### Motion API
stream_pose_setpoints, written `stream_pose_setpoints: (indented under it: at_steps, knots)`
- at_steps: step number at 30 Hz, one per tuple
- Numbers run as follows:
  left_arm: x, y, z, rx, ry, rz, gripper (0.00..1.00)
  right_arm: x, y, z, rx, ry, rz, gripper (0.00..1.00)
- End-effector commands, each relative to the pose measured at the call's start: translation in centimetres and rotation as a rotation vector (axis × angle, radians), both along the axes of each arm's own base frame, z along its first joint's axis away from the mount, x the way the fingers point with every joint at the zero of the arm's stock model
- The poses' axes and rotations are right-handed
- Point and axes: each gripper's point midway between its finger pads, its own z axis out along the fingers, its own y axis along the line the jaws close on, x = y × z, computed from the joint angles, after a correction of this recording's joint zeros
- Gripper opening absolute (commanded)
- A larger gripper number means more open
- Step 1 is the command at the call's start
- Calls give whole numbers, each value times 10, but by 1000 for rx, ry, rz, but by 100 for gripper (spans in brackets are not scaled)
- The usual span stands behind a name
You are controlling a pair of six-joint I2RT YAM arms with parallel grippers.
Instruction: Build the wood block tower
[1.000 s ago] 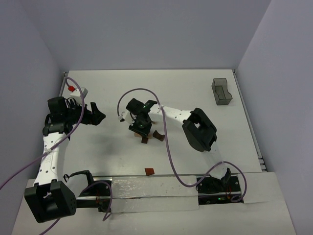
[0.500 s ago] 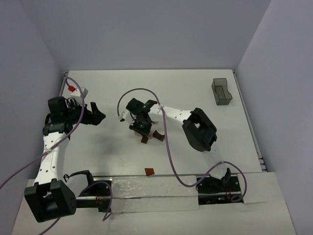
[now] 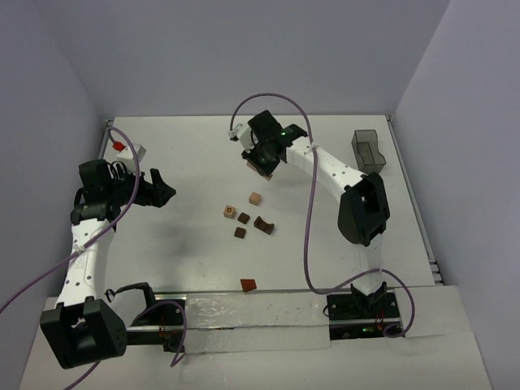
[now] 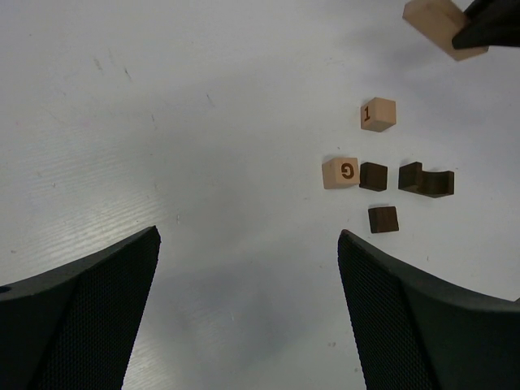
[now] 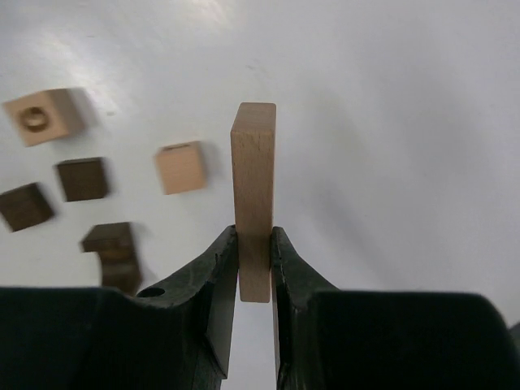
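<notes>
No stacked tower shows; the wooden blocks lie loose on the table. In the top view these are a tan cube, a lettered tan cube, two dark brown cubes and a dark arch piece. A reddish-brown block lies apart near the front. My right gripper is shut on a tan plank, held on edge above the table, beyond the cluster. My left gripper is open and empty, left of the blocks.
A grey translucent bin stands at the far right. A white part with a red piece sits at the far left. A metal rail runs along the near edge between the arm bases.
My right gripper has risen from the block cluster and swung toward the far side with the tan plank in it. The loose blocks it covered now show. The left arm has not moved.
</notes>
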Motion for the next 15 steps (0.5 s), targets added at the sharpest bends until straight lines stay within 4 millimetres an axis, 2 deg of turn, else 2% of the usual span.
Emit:
stream_pose_setpoints:
  at_steps: [1,5,8,11,15]
  knots:
    - [9,0,22,-9,-55,-9,96,27,-13,-12,-71,-52,-31,0]
    - [8,0,22,-7,-57,-3,96,33,-5,-43,-86,-1,-31,0]
    - [7,0,23,-5,-59,-3,97,34,-2,-59,-96,24,-29,0]
    - [7,1,24,-3,-62,1,97,28,2,-72,-84,59,-8,0]
    - [7,0,22,-8,-58,-3,97,9,10,-85,-82,109,30,0]
